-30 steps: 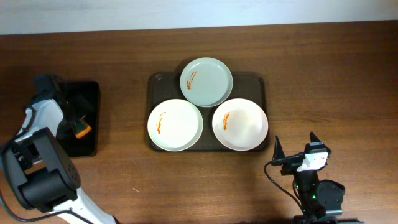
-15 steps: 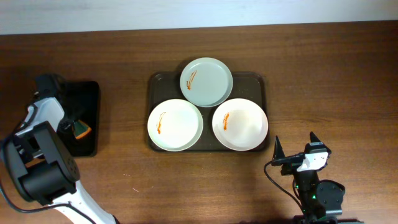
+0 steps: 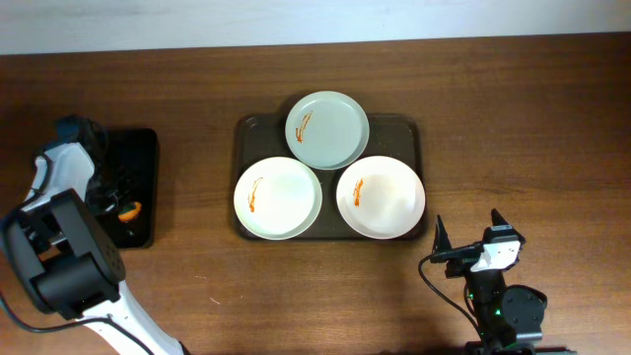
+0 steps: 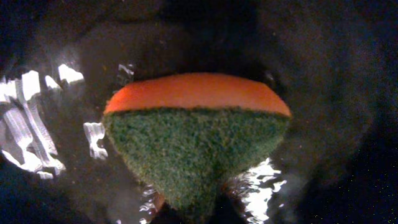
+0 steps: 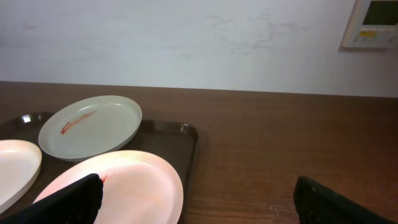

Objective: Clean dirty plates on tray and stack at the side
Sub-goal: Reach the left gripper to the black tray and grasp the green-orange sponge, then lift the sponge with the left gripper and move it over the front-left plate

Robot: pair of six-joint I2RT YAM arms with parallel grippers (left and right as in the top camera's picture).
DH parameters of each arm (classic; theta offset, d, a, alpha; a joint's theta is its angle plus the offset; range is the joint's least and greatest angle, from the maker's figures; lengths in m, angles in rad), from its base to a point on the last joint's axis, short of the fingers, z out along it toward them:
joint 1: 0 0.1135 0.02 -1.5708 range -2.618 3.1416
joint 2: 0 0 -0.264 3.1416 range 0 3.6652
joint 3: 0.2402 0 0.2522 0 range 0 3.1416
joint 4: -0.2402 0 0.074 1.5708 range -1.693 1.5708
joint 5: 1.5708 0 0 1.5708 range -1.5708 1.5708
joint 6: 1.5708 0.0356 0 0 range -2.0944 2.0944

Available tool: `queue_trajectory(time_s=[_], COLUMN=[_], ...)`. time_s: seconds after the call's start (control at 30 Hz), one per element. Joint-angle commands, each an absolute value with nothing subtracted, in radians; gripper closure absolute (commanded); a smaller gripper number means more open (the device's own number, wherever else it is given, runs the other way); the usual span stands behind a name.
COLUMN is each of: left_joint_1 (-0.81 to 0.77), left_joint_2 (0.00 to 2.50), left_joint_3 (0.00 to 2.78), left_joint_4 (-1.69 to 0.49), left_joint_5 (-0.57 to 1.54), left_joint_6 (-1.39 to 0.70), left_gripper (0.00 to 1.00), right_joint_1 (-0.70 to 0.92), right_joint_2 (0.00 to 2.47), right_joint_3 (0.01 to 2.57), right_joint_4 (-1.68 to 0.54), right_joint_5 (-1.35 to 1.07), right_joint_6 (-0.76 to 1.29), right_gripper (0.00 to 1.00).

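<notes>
Three white plates (image 3: 277, 198) lie on the dark brown tray (image 3: 415, 128) at the middle of the desk, nearer the back edge. The greenish plate (image 3: 327, 130) sits behind and the other two in front, with rims touching or overlapping. Each carries a thin orange smear. None has moved over the last second, so I judge that cleaning has not begun and nothing is stacked.

The change is by the left edge. My left gripper (image 3: 113, 189) has shifted a little over the small black tray (image 3: 144, 148). The sponge (image 4: 193, 149) beneath it now sits slightly nearer the front edge. That sponge fills the left wrist view, its green scouring face below an orange layer, on glossy black. I read this as fetching the sponge.

The left fingers show clearly in neither view. I cannot tell whether they grip the sponge or stand apart; possibly they are closing on it. The right gripper (image 3: 467, 229) waits near the front edge, right of the tray's middle, fingers spread wide and empty. Its wrist view cuts off the front plates.
</notes>
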State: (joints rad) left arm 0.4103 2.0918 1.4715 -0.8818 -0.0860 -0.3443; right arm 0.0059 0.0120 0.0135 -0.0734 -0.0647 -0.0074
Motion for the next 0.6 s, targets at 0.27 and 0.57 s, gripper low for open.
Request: queue_trajectory(time_s=[0.27,0.57], left_joint_1=[0.408,0.408], left_joint_2=[2.189,2.112], left_joint_3=[1.975,2.239], left_joint_4=[-1.08,-1.399], left_joint_5=[0.06,0.146], left_joint_6=[-0.273,-0.092], left_gripper=[1.0,1.0], right_joint_1=[-0.001,-0.001], right_joint_2=[0.009,0.009], right_joint_3=[0.006,0.006], right_joint_4=[-0.075,-0.075], right_joint_5=[-0.056,-0.056], right_joint_6=[-0.011,-0.011], right_gripper=[0.02,0.02])
